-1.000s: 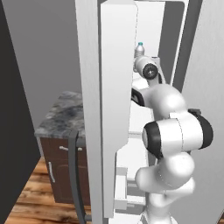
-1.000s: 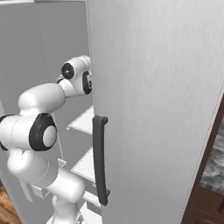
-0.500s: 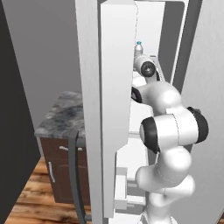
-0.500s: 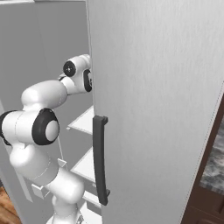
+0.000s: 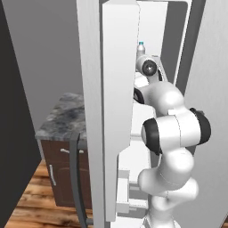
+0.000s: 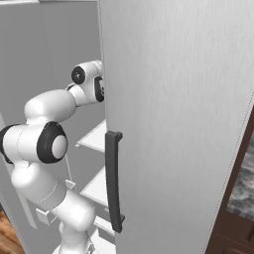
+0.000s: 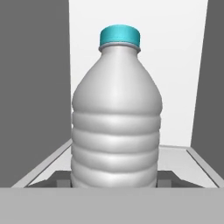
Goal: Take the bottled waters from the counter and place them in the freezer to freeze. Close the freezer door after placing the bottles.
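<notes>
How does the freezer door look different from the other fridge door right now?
The freezer door stands swung open, edge-on in the left base view, with its white inner lining facing the compartment; the plain silver door is shut and shows its flat brushed front. The arm reaches in past the open freezer door, while nothing passes the plain door. Both are tall and narrow, and each carries a long dark handle.

We see a teal-capped bottle (image 7: 116, 118) of smooth, pale, ribbed plastic with a soft sheen. The freezer's side walls look matt grey, like plastic. The freezer door (image 5: 91, 111) and the plain door (image 6: 183, 109) show a brushed silver-grey metal finish. The bench (image 5: 62, 118) is grey-veined marble on dark brown wood; the floor (image 5: 31, 207) is wood plank.
</notes>
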Tool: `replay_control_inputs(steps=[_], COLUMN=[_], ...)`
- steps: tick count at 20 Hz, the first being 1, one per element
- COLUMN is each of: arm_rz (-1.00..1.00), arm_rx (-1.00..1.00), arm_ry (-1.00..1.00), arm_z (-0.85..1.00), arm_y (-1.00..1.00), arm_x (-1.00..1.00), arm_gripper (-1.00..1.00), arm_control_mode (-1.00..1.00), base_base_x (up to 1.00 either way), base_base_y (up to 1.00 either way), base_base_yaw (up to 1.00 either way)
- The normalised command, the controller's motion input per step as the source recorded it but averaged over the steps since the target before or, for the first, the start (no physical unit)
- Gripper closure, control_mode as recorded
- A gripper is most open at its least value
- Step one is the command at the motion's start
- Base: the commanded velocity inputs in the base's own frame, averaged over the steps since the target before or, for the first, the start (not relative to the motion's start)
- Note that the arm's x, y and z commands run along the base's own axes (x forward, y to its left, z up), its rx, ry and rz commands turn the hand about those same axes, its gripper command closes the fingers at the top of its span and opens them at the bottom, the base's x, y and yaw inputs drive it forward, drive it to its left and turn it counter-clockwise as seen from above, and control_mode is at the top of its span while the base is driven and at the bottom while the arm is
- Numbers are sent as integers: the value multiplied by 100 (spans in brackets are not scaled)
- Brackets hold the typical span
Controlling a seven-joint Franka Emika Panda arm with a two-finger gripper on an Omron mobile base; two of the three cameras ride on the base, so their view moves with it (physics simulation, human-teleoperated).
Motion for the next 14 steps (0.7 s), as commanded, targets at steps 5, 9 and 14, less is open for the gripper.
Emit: replay_control_inputs(steps=[5,9,14], arm_rz=[0,0,0], arm_rx=[0,0,0], arm_ry=[0,0,0], arm_z=[-38,-48,-43], arm_y=[0,0,0], arm_x=[7,0,0], arm_gripper=[100,100,100], arm_control_mode=[-100,-100,-100], base_base_x=[0,0,0], base_base_y=[0,0,0], base_base_yaw=[0,0,0])
